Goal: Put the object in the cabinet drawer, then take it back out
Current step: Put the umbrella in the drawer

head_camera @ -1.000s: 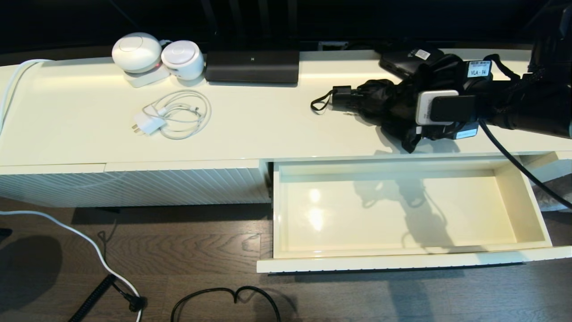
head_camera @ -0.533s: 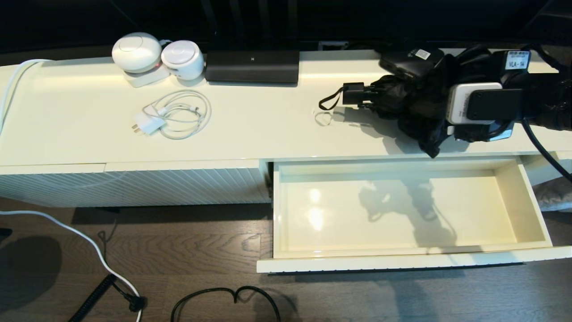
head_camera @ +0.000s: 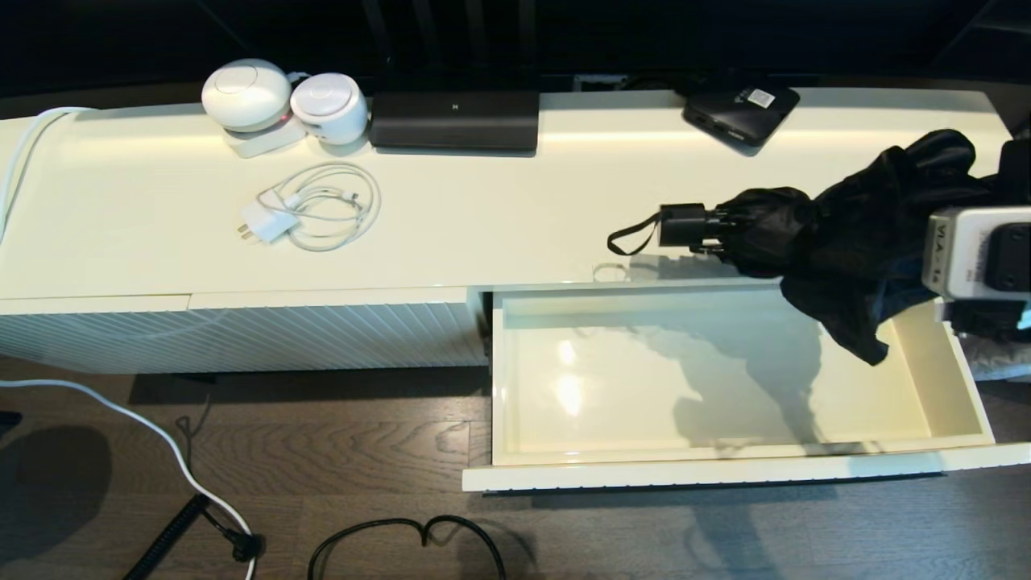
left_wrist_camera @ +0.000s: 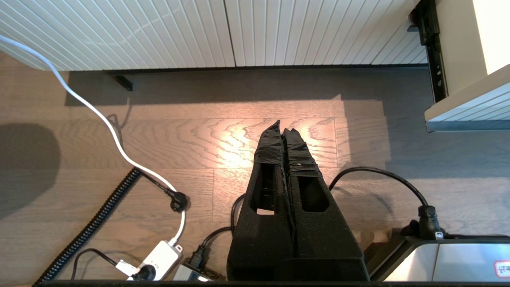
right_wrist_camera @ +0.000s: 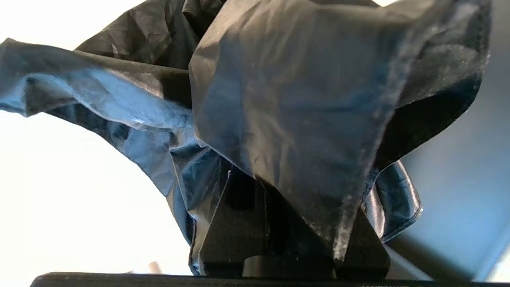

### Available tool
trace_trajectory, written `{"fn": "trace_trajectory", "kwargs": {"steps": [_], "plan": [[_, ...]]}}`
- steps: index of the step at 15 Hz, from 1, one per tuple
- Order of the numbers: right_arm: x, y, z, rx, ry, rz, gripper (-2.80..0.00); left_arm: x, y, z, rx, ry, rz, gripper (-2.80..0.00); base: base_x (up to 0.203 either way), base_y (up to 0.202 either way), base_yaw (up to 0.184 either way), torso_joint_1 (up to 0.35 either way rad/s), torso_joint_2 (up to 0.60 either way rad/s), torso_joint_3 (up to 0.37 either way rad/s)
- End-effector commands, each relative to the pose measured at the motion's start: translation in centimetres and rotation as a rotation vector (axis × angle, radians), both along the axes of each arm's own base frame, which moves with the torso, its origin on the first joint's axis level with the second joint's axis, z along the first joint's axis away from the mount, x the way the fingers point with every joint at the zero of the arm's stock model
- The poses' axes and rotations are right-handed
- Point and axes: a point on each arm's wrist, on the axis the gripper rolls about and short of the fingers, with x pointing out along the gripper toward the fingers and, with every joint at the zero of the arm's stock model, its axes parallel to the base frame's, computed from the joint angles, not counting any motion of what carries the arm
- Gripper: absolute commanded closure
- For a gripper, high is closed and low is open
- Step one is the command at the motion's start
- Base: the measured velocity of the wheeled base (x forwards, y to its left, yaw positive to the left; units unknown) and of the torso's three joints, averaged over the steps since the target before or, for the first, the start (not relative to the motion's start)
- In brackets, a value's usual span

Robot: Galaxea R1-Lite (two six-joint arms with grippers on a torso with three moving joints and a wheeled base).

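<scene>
1. Far left of the head view, a white cable runs off the edge of the cream cabinet top
2. Upper left, two white round devices stand at the back, with a coiled white charger cable lying in front of them
3. Upper centre, a long black box sits against the back edge; further right is a small flat black box with a white label
4. Lower centre to right, the cabinet drawer is pulled open, its glossy floor carrying only shadow
5. Right of centre, the umbrella hangs in the air over the drawer's back right corner, handle and strap loop pointing left, loose fabric drooping down
6. Right edge, the right gripper is clamped on the umbrella's fabric
7. In the left wrist view, the left gripper points at the wooden floor before the ribbed panel, fingers pressed together on nothing
</scene>
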Motion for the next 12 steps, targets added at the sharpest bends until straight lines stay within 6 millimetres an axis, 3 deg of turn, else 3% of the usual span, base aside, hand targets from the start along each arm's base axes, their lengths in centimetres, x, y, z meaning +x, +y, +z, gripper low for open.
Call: {"fn": "trace_trajectory", "kwargs": {"steps": [1, 5, 12], "plan": [[-2.7, -0.8, 0.2, -0.011, 0.022, -0.002, 0.00, 0.0, 0.0, 0.0, -0.001, -0.002, 0.002, 0.00, 0.000, 0.000, 0.000, 0.000, 0.00, 0.000], [-5.2, -1.7, -1.4, 0.006, 0.166, -0.035, 0.00, 0.0, 0.0, 0.0, -0.001, -0.002, 0.000, 0.00, 0.000, 0.000, 0.000, 0.000, 0.00, 0.000], [-5.1, -1.7, -5.1, 0.098, 0.330, -0.098, 0.00, 0.0, 0.0, 0.0, 0.000, -0.002, 0.001, 0.00, 0.000, 0.000, 0.000, 0.000, 0.00, 0.000]]}}
